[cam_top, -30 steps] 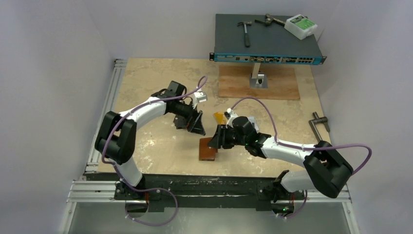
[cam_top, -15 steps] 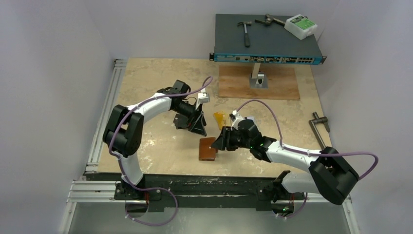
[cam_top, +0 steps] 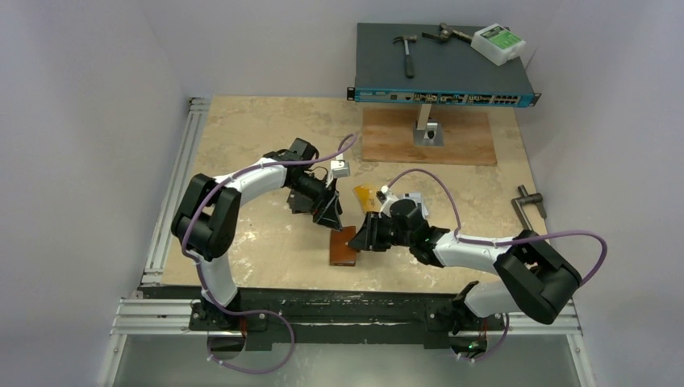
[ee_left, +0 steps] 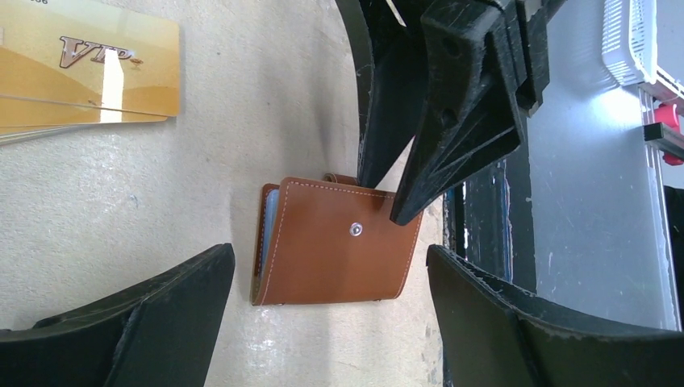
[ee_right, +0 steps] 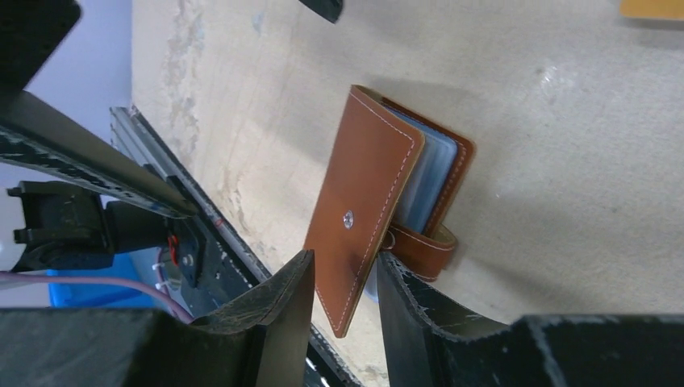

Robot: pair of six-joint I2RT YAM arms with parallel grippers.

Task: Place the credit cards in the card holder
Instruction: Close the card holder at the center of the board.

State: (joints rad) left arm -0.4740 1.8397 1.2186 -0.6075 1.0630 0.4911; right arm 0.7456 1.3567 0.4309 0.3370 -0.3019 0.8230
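The card holder (cam_top: 343, 248) is brown leather and lies near the table's front edge. It also shows in the left wrist view (ee_left: 331, 258) and the right wrist view (ee_right: 363, 210), with its cover lifted off the light blue sleeves. My right gripper (ee_right: 345, 258) is closing on a corner of that cover, beside the snap tab (ee_right: 419, 246); it also shows from above (cam_top: 364, 235). My left gripper (ee_left: 331, 322) is wide open and empty just above the holder (cam_top: 329, 216). Gold-orange credit cards (ee_left: 81, 64) lie stacked behind the holder (cam_top: 364, 193). A silvery white card (cam_top: 415, 198) lies partly hidden by the right arm.
A dark flat shape (cam_top: 300, 201) lies under the left forearm. A network switch (cam_top: 444, 68) with hammers on it stands on a post over a wooden board (cam_top: 468, 141) at the back. A metal handle (cam_top: 528, 201) lies at the right. The metal rail (cam_top: 323, 302) runs close below the holder.
My left gripper has moved down a little toward the card holder, its arm swinging inward. My right arm has shifted slightly while still at the holder's corner. The holder has stayed in place.
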